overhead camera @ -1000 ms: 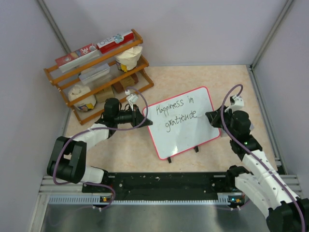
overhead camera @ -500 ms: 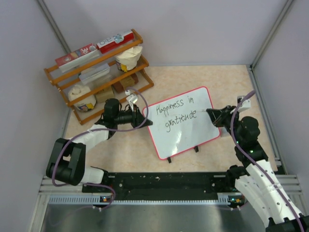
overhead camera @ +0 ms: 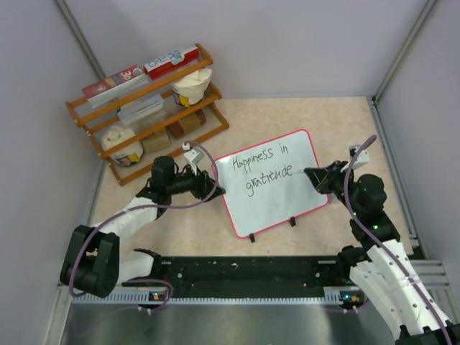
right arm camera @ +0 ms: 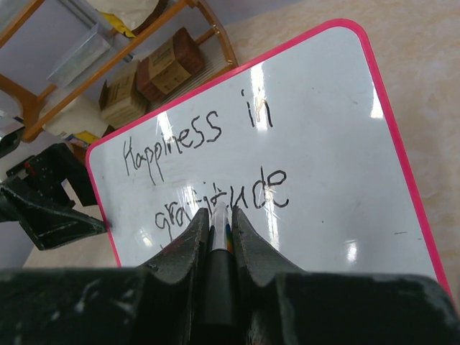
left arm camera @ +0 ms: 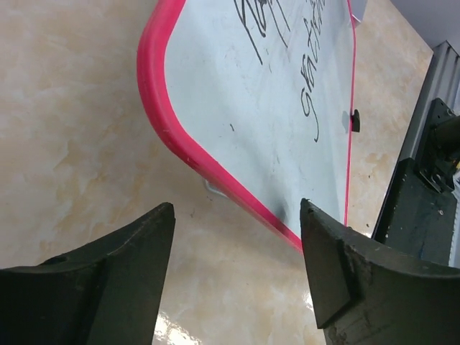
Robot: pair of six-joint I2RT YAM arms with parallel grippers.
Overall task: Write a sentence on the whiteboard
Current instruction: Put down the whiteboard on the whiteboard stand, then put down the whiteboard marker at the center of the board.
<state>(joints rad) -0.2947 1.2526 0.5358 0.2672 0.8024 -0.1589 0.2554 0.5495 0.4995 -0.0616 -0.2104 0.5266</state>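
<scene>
R tool [overhead camera: 310,174], marker [right arm camera: 219,238] at whiteboard [overhead camera: 277,207] edge

red-rimmed white whiteboard [overhead camera: 277,203], black sentence [overhead camera: 260,169]

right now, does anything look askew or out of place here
The whiteboard and the wooden shelf: both sit rotated against the table edges, so the sentence runs slanted in the top view. Nothing looks spilled or broken; the marker sits straight between the right fingers.
</scene>
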